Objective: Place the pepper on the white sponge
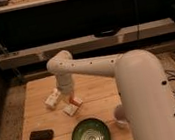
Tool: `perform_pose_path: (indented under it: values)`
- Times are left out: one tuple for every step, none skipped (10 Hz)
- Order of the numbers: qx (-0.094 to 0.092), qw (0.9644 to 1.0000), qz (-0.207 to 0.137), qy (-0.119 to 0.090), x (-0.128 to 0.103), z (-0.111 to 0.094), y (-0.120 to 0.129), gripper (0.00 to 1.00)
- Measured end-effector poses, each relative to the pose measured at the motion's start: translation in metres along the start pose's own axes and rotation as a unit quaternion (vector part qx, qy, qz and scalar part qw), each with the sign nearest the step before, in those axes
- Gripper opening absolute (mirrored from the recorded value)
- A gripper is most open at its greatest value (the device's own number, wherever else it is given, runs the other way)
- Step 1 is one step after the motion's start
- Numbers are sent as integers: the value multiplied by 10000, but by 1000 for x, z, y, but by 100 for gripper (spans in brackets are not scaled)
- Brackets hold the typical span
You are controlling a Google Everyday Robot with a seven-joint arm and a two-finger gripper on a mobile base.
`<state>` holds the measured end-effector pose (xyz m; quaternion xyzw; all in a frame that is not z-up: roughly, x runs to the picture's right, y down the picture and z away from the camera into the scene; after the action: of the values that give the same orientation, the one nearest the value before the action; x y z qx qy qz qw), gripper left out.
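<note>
Pepper (pixel 76 101): small orange-red sliver, mid-table, slightly twd far edge. Sits at far-right corner of white sponge (pixel 69 109), touching or overlapping it. Can't tell if it rests fully on the pad or only at its rim. Long axis looks to run far-left to near-right, but too small to fix w/ confidence.

Gripper (pixel 68 93): hangs below the arm's wrist, pointing down at table, just on far-left side of pepper. So pepper lies twd near-right corner from gripper, v. close; contact vs. small gap not resolvable. Grip state: cannot tell, i.e. pepper clamped or free is not visible. Single arm, so no choice of side.

Sponge lies flat just nearward of gripper, skewed rel. to table edges.

Others: white labelled bottle (pixel 52 99) just beside gripper twd left edge, narrow gap to sponge. Black block (pixel 41 135) near left edge, near half. Green bowl (pixel 91 137) at near edge, approx centre, well apart from sponge.

Judgement: placement at or close to final stage. Key relation = pepper vs. pad outline. If only on rim, needs small shift twd near-left to centre it. Risk: pepper rolls off pad edge on release.
</note>
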<state>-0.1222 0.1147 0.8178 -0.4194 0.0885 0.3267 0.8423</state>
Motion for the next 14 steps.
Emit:
perform_pose_path:
  values:
    - [-209,9998,25,-28,2,1,-4,0]
    - [-385,9992,52,-38,2,2,-6,0]
    - [-461,9989,73,-43,2,4,-7,0]
    - [-534,9985,88,-31,2,6,-7,0]
    - [-585,9983,83,-15,2,8,-7,0]
    - [-610,9981,70,-4,1,11,-6,0]
    - [-626,9980,59,5,0,13,-6,0]
    - [-631,9980,38,30,-2,17,-7,0]
    - [-625,9980,23,62,-3,20,-8,0]
    - [-611,9981,14,84,-4,21,-9,2]
    - [-572,9983,1,131,-5,22,-10,9]
    - [-530,9984,12,176,-5,24,-11,21]
    - [-509,9985,31,200,-5,25,-13,31]
    - [-497,9985,43,219,-4,26,-14,40]
